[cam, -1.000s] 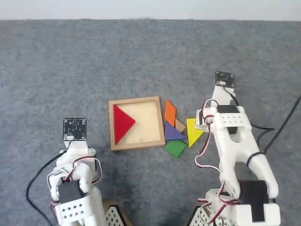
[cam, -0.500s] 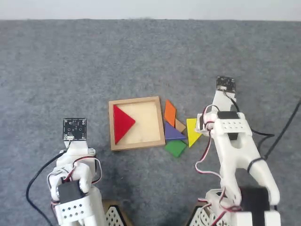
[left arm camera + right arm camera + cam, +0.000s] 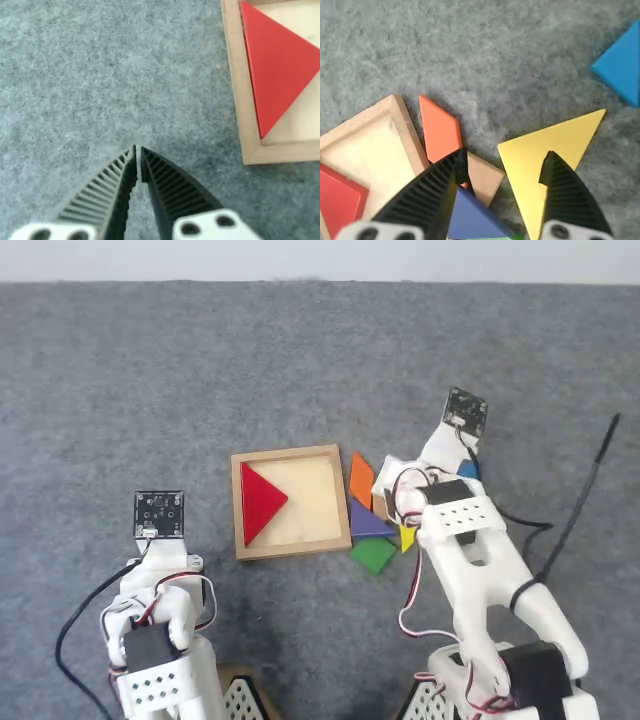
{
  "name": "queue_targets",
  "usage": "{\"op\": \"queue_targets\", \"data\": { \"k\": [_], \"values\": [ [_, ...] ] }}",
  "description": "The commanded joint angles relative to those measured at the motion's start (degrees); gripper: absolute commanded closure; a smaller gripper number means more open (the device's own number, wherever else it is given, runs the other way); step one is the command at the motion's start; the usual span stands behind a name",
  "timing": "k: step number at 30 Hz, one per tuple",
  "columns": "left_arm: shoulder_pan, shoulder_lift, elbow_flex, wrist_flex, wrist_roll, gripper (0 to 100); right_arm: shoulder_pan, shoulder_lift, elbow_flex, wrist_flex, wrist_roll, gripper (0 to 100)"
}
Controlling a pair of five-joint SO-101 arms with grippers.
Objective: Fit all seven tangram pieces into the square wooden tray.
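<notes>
The square wooden tray (image 3: 240,540) holds a red triangle (image 3: 260,502) against its left side. To its right lie an orange parallelogram (image 3: 361,480), a tan piece (image 3: 383,508), a purple triangle (image 3: 366,522) and a green square (image 3: 373,555). My right gripper (image 3: 504,165) hangs open over the near corner of the yellow triangle (image 3: 540,145), one finger by the orange parallelogram (image 3: 439,130) and tan piece (image 3: 482,177). A blue triangle (image 3: 622,65) lies farther out. My left gripper (image 3: 138,150) is shut with nothing in it, above bare carpet beside the tray (image 3: 235,90).
Grey carpet covers the table. The right arm (image 3: 450,515) hides most of the yellow triangle (image 3: 407,537); a bit of the blue triangle (image 3: 467,469) peeks out beside it. The left arm (image 3: 155,630) rests at the near left, away from the tray.
The right arm has swung left toward the loose pieces and now covers the yellow triangle; the blue triangle has come into sight beside it. The left arm has not moved.
</notes>
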Motion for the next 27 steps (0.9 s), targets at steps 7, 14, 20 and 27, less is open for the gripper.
{"op": "queue_targets", "data": {
  "k": [7, 14, 20, 27],
  "values": [
    [-0.2, -1.1, -0.5, 0.3, -0.5, 98, 1.4, 10.0, -8.6, 0.7, -4.4, 71.6],
    [-0.2, -1.1, -0.5, 0.3, -0.5, 98, 1.5, 14.1, -10.3, 1.5, -8.6, 63.4],
    [-0.2, -1.1, -0.5, 0.3, -0.5, 98, 3.6, 15.3, -10.1, 1.6, -8.5, 64.5],
    [-0.2, -1.1, -0.5, 0.3, -0.5, 98, 4.4, 15.7, -9.8, 1.6, -8.6, 64.5]
  ]
}}
